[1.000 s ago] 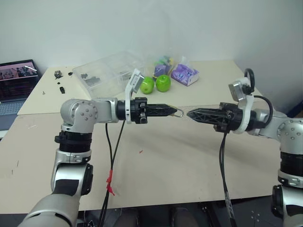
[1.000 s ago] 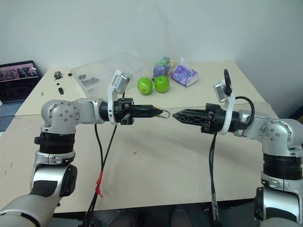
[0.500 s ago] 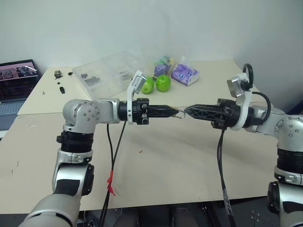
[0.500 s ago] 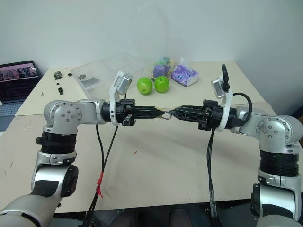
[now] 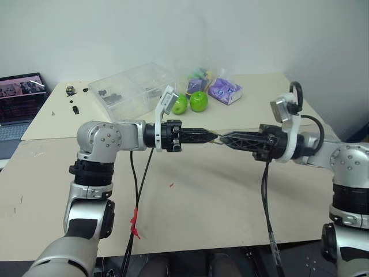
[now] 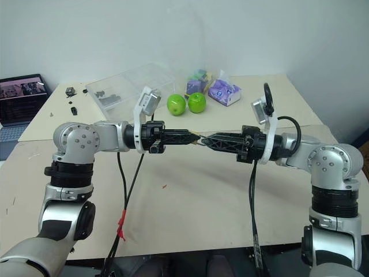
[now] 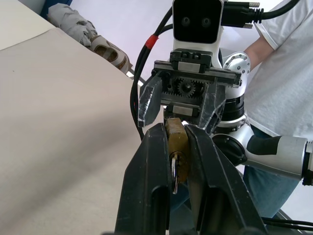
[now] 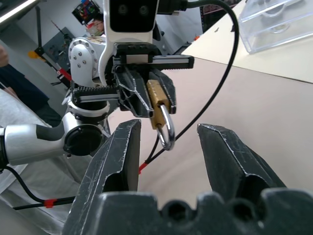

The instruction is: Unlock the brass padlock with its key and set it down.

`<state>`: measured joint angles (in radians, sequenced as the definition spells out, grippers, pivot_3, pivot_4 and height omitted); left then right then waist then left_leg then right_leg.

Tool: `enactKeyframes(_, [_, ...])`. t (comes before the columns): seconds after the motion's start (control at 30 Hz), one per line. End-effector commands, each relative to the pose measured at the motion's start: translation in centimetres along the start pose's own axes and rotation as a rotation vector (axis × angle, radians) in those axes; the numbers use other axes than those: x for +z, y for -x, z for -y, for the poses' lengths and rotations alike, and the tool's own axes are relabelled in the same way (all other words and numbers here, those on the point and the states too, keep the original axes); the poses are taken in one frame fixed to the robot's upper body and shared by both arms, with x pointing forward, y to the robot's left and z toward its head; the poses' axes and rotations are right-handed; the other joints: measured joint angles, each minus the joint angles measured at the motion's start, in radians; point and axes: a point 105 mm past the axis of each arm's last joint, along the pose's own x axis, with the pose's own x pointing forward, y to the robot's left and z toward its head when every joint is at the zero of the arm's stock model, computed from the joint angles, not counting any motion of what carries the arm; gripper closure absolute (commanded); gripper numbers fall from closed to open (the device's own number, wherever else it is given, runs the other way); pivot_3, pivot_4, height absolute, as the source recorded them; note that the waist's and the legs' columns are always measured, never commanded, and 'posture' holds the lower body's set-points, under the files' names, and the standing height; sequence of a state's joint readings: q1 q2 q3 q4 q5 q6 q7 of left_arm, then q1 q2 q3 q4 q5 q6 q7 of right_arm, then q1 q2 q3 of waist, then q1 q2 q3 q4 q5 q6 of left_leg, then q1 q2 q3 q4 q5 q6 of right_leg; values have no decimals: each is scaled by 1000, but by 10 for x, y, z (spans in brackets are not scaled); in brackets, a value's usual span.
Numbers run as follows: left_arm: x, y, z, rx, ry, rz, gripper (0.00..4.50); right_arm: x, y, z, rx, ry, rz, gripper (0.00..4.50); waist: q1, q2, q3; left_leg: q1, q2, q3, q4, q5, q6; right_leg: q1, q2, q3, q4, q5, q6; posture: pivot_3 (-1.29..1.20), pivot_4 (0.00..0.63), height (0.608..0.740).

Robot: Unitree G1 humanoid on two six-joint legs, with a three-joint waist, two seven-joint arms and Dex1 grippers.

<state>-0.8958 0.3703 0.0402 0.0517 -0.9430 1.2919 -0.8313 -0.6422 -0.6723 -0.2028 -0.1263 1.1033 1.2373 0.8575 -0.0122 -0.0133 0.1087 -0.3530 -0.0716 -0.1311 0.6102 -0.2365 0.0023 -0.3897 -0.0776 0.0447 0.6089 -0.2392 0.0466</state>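
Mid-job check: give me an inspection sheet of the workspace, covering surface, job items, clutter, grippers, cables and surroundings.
Surface: beige table, bare in front; a small red speck lies on it.
Job's things: brass padlock clamped in the air, shackle pointing at the right gripper. A silvery piece at its other end may be the key; cannot tell.
Clutter: two green apples, purple packet, clear plastic box, small dark parts, all at the far side.
Grippers: left gripper shut on the padlock; right gripper open, fingers either side of the shackle.
Cables: black cables hang from both wrists.
Surroundings: laptop far left; a person's sleeve behind.
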Motion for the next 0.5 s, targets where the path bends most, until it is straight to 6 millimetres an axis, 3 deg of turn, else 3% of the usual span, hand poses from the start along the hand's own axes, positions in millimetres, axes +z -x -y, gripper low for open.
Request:
enactKeyframes(0.03, [11, -2, 7, -13, -52, 13, 4432, 2, -3, -9, 35, 20, 5, 2161, 0, 0, 0, 0, 0, 0, 0, 0, 0, 0, 0, 0, 0, 0, 0, 0, 150, 740])
enactKeyframes(0.1, [11, -3, 7, -13, -52, 13, 4432, 2, -3, -9, 34, 18, 7, 2161, 0, 0, 0, 0, 0, 0, 0, 0, 0, 0, 0, 0, 0, 0, 0, 0, 150, 740])
enactKeyframes(0.13, [11, -3, 7, -14, -52, 13, 4432, 2, -3, -9, 34, 18, 8, 2662, 0, 0, 0, 0, 0, 0, 0, 0, 0, 0, 0, 0, 0, 0, 0, 0, 150, 740])
enactKeyframes(0.33, [12, -3, 6, -3, -50, 15, 4432, 3, -3, -8, 34, 15, 13, 4482, 0, 0, 0, 0, 0, 0, 0, 0, 0, 0, 0, 0, 0, 0, 0, 0, 150, 740])
enactKeyframes(0.5, [13, -2, 5, 0, -56, 17, 4432, 3, -3, -8, 31, 20, 14, 4482, 0, 0, 0, 0, 0, 0, 0, 0, 0, 0, 0, 0, 0, 0, 0, 0, 150, 740])
